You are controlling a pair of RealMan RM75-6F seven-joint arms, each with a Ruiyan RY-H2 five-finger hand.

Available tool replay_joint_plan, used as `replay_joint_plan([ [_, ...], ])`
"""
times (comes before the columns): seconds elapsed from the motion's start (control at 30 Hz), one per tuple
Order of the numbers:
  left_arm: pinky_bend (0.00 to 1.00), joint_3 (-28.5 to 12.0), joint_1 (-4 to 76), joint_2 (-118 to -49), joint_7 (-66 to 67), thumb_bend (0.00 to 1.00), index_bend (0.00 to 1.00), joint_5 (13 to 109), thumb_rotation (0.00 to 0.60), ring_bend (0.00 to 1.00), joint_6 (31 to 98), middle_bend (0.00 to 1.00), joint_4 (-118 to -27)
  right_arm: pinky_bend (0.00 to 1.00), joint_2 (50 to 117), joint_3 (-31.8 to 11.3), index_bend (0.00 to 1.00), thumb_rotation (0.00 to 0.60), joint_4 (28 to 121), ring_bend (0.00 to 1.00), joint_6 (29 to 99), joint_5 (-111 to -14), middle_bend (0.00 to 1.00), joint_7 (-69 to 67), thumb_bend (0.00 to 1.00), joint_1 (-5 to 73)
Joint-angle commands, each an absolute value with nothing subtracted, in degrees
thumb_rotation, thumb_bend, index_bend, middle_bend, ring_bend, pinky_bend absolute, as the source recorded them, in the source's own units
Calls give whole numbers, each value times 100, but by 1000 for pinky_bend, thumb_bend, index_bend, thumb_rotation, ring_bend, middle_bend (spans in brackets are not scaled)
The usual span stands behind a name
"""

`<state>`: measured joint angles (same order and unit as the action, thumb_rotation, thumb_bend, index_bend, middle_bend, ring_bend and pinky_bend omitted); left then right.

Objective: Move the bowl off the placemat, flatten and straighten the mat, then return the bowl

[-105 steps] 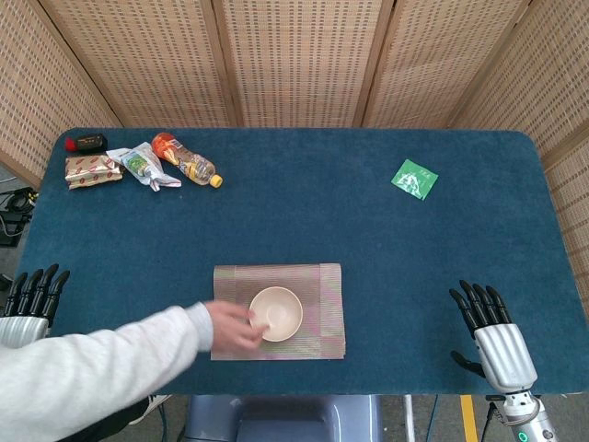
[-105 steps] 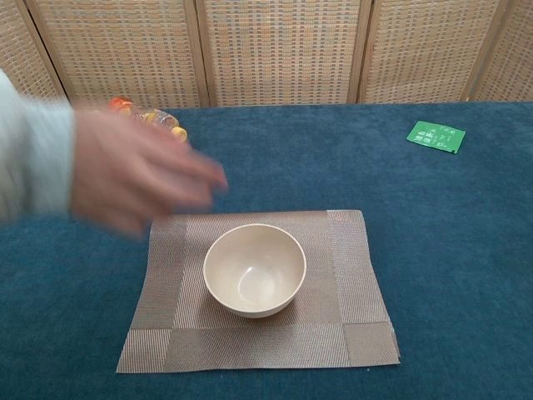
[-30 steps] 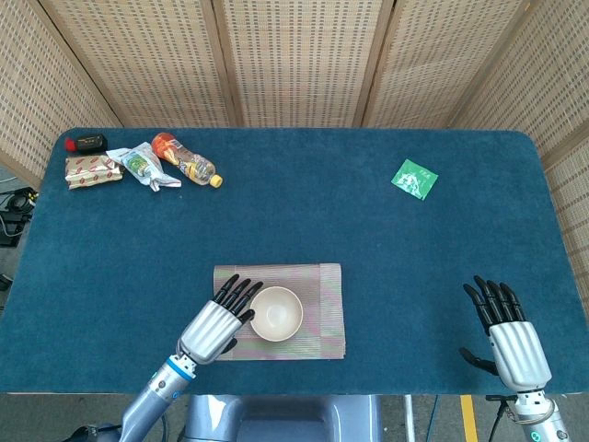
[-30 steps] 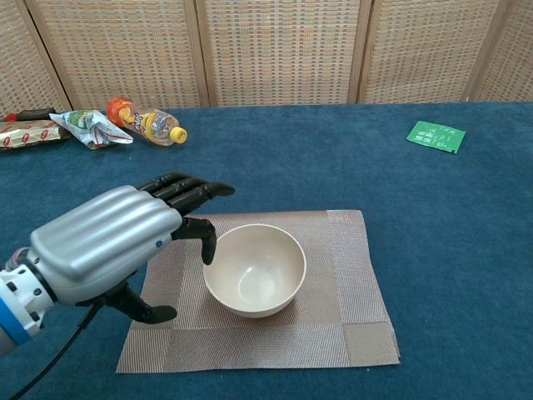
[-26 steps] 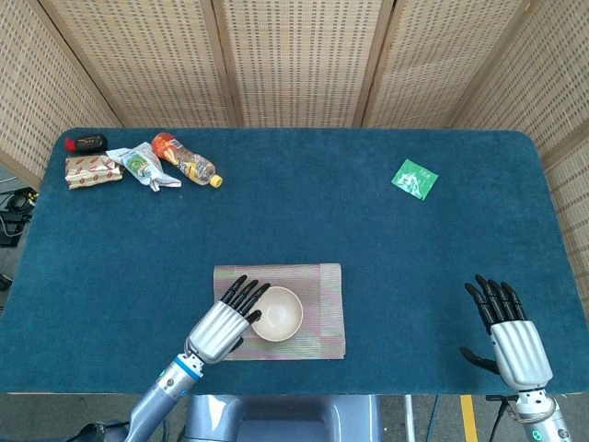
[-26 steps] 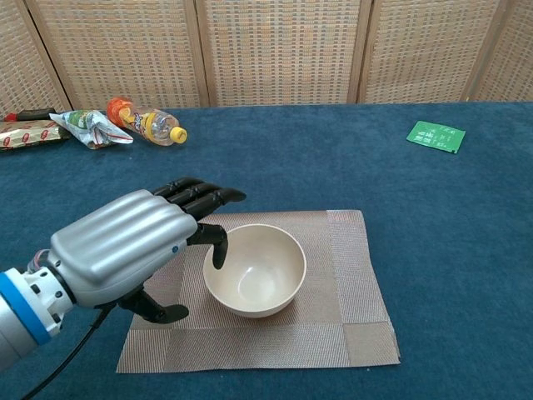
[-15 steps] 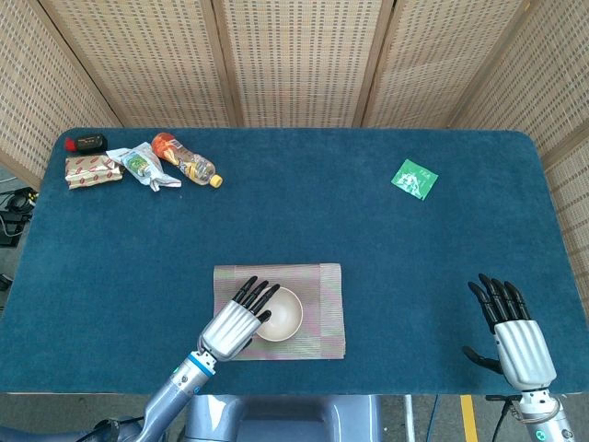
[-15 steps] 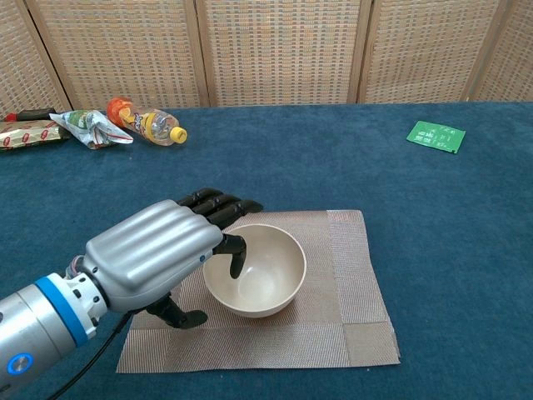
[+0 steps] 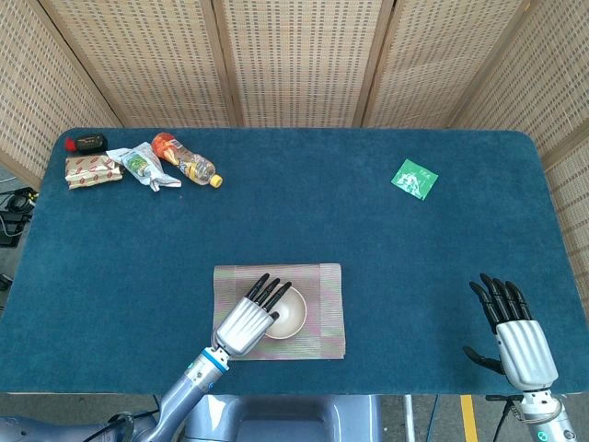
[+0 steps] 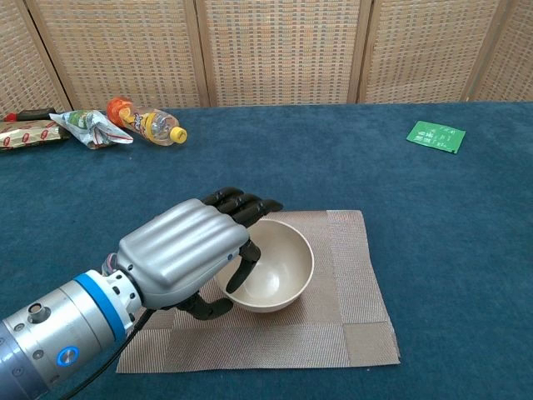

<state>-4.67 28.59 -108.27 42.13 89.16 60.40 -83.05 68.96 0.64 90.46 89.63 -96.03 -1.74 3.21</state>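
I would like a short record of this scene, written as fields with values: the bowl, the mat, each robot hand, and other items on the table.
bowl: cream, upright on the placemat
placemat: brown woven, lying on the blue table
left robot hand: at the bowl's left rim, one finger inside the bowl, thumb low outside
right robot hand: fingers spread, holds nothing, near table's front right edge
other items: bottle, snack packets, green packet

Bright, even light falls from above in both views, leaving only faint, soft shadows on the surface. Both pictures are sharp, with no motion blur. A mild sheen shows on the left hand near the chest camera.
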Motion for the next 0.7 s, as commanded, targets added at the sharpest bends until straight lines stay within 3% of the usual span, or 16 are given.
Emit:
replay_joint_plan([
  [0.03, 0, -470, 2868, -10824, 4215, 341, 715, 8864, 600, 0, 6058, 0, -8273, 0, 6892, 67, 0, 600, 9052, 0, 8973, -9616, 0, -177, 177, 317],
  [0.33, 0, -399, 2853, -10580, 4029, 392, 765, 8861, 600, 0, 6277, 0, -8335, 0, 6890, 70, 0, 600, 9055, 0, 8992, -9645, 0, -153, 177, 313],
  [0.7, 0, -306, 2609, -9632, 3436, 392, 767, 9027, 600, 0, 6881, 0, -8504, 0, 6892, 90, 0, 600, 9080, 0, 9001, -9684, 0, -83, 177, 301],
])
